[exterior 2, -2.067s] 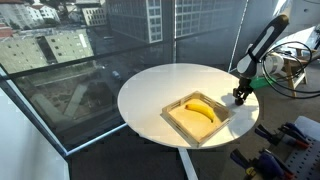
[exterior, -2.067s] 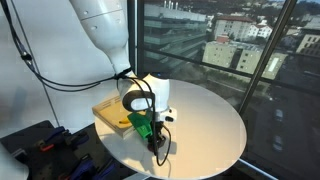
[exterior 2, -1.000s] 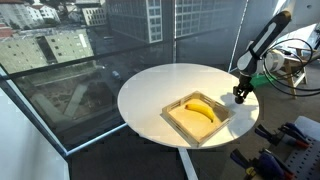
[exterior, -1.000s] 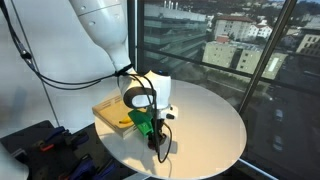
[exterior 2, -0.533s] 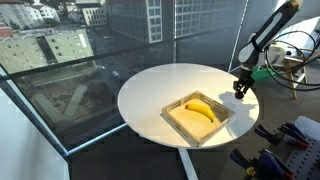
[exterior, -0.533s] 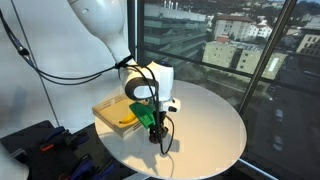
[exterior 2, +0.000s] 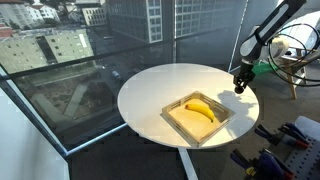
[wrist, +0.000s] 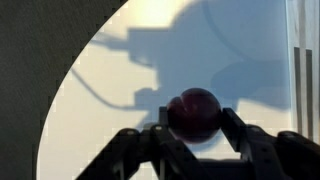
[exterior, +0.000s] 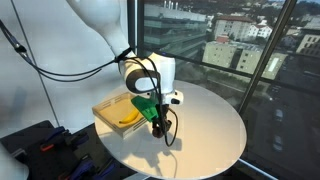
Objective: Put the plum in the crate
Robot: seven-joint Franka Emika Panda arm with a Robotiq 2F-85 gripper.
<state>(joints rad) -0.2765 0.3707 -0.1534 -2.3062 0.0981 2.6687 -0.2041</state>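
Tool clenched on the plum, held clear above the tabletop (so it can travel freely, I judge). The crate sits below and beside my tool, banana inside; plum not yet delivered.

Dark reddish-purple plum, black end effector, pale light-wood crate, yellow banana in the crate, plain white table with grey shadows, white arm with a green part near the crate
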